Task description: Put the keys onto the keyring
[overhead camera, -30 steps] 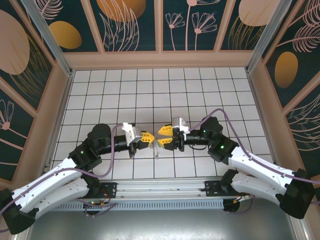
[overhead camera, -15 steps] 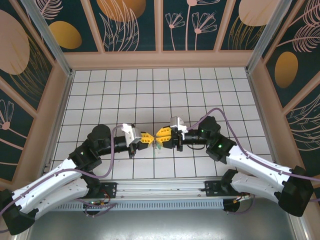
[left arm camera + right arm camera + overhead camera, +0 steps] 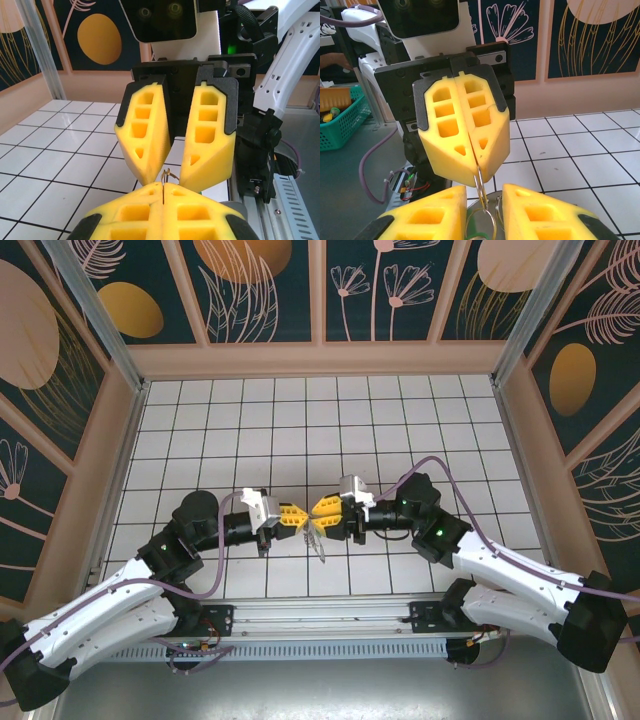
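Right at the middle of the white tiled worktop (image 3: 300, 420), close to its near edge, the two arms meet nose to nose. The left gripper (image 3: 296, 519) has its yellow jaws pressed flat together, with no gap between them. They pinch the keyring (image 3: 481, 192), a thin metal wire loop that sticks out from the very tips. In the top view a small pale, silvery piece hangs just below the meeting point, tilted and held off the tiles.

The right gripper (image 3: 319, 511) faces the left one head on, its jaws a narrow way apart. In the left wrist view the two yellow wedges slope towards each other and end either side of the pinched wire. In the right wrist view the wire runs down from the left gripper's tips into a rounder ring that lies in the gap between the right jaws. Whether those pads actually touch the ring cannot be told.

A sliver of bright green, seemingly the keys (image 3: 474, 235), shows at the bottom edge of that view, under the ring. Too little of it is visible to tell how it sits.
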